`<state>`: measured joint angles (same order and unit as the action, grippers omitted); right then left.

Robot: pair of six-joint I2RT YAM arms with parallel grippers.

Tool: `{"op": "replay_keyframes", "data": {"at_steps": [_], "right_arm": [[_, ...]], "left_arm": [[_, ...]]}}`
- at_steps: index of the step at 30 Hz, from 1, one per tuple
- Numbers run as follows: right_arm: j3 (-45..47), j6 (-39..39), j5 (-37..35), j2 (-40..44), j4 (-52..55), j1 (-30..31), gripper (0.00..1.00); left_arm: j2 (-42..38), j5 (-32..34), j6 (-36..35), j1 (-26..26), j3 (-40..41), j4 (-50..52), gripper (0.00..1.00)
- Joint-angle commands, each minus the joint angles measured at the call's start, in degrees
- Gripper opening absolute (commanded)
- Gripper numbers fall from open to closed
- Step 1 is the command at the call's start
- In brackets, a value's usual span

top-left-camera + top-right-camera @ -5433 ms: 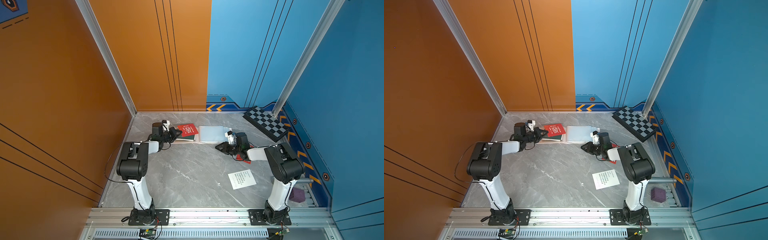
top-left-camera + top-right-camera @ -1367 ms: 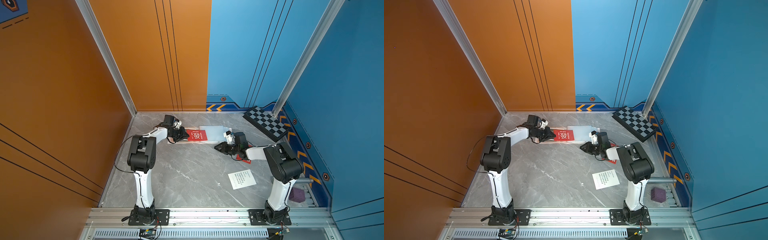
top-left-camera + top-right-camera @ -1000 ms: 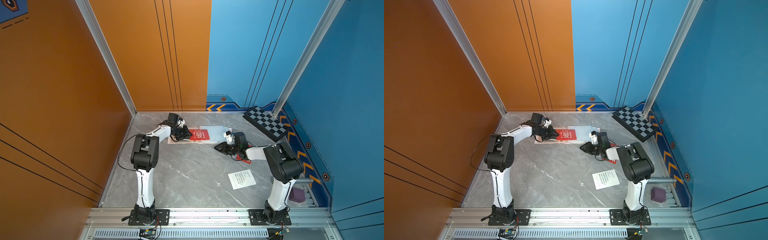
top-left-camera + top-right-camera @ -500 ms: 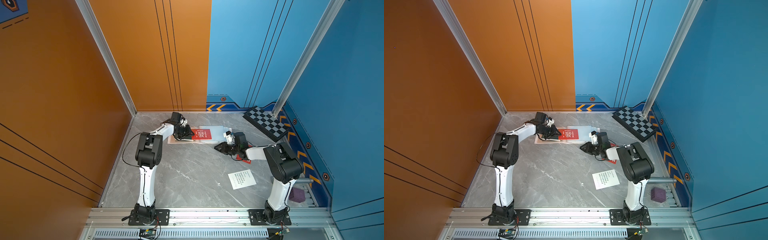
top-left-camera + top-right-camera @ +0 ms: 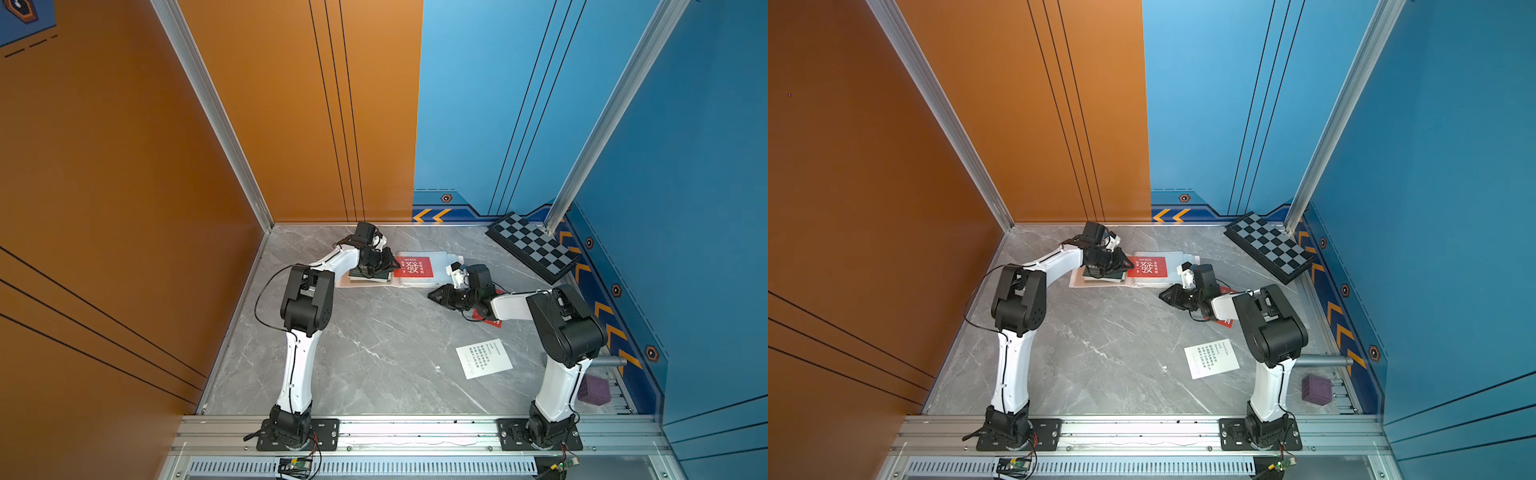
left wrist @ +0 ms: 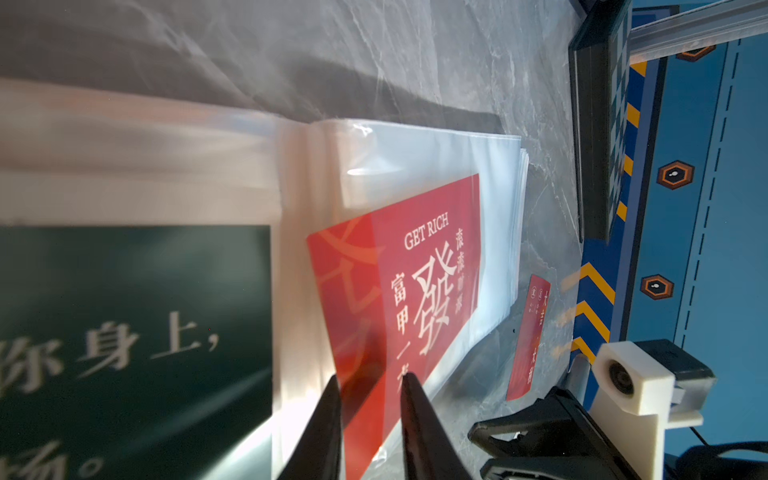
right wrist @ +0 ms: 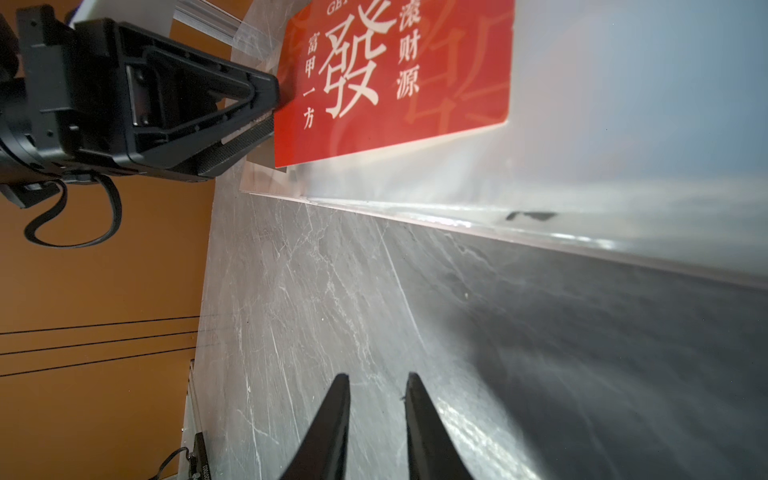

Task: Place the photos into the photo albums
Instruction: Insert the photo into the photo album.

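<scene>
On the clear bluish sleeve page of the open pale pink-white photo album (image 5: pixel 441 266): a thin red card with white Chinese print (image 5: pixel 413 267), flat; whether partly pocketed, impossible to tell. At that card's edge nearest the album's fold: the left gripper (image 6: pixel 371 380), fingers (image 6: pixel 422 424) narrowly apart astride the edge, seemingly too loose to clamp, probably there for nudging the card in. Just beside the album's front edge: the right gripper (image 7: pixel 376 376), narrowly parted, empty, likely posted to steady the sleeve. On the album's other half: a dark green card (image 6: pixel 137 311). Well apart from the album: a white printed card (image 5: pixel 484 358).
</scene>
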<state>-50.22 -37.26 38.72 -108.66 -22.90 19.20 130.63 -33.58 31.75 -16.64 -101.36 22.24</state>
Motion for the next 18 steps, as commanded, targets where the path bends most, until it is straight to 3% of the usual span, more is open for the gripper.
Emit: {"op": "replay_keyframes", "data": {"at_steps": [1,18], "right_arm": [[-1.11,1.31,-0.66,-0.58,1.98,0.32,0.26],[-1.46,1.57,-0.86,-0.57,2.77,0.42,0.26]], "left_arm": [[1.47,0.55,0.92,-0.75,-2.66,1.02,0.24],[6.98,-0.24,3.46,-3.12,-9.66,0.97,0.24]]}}
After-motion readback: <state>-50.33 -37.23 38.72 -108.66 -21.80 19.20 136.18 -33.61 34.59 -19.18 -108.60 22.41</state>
